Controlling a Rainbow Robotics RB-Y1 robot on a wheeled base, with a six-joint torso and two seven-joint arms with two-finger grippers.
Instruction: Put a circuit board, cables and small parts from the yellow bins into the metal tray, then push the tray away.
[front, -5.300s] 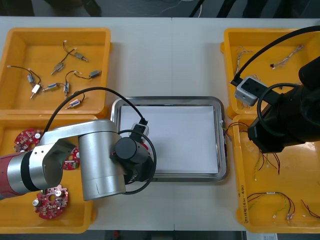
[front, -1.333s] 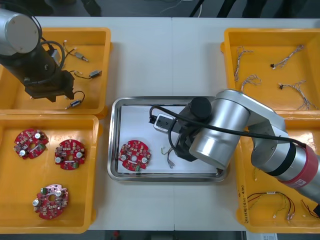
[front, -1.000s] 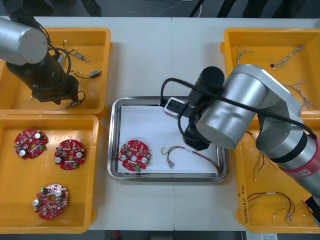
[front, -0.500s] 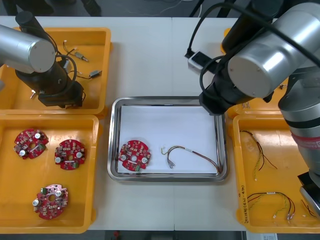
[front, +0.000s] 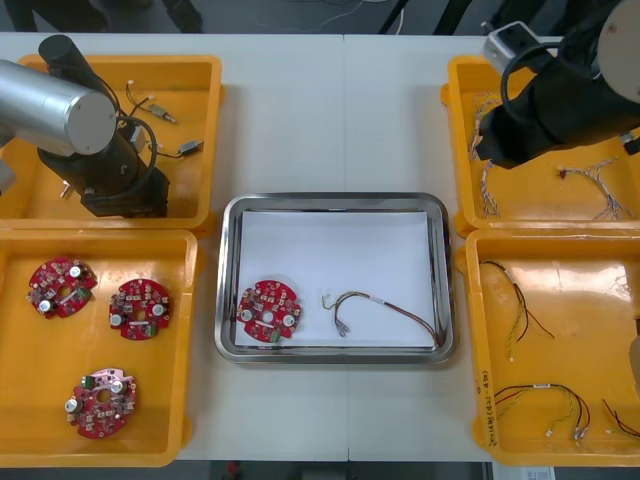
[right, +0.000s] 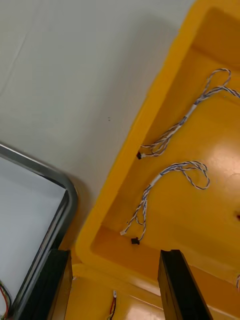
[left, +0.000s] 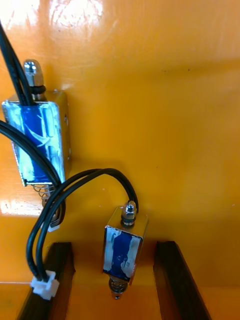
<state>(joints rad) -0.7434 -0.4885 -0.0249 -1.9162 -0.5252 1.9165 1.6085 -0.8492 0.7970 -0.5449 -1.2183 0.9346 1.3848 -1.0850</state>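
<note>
Left wrist view: the left end effector (left: 114, 285) is open around, but not touching, a small blue-wrapped metal part (left: 123, 249) in the far-left yellow plastic bin (left: 165, 100). The right end effector (right: 116, 290), also open, hovers above twisted blue and white cables (right: 172, 172) in the far-right yellow plastic bin (right: 200, 210). On the desk (front: 330, 120), the shiny white-lined metal tray (front: 228, 280) holds a round red circuit board (front: 268, 311) and a thin red and yellow cable (front: 380, 305).

At upper left of the front view, the left arm (front: 62, 105) is a brushed silver cylinder ending in a black wrist block (front: 122, 188). At upper right, the right arm (front: 565, 95) is black, carrying a grey-white box (front: 508, 42) and a looping black cable (front: 503, 75). The left end effector (left: 112, 246) and right end effector (right: 114, 252) have flat, matte black fingers (right: 176, 285).
</note>
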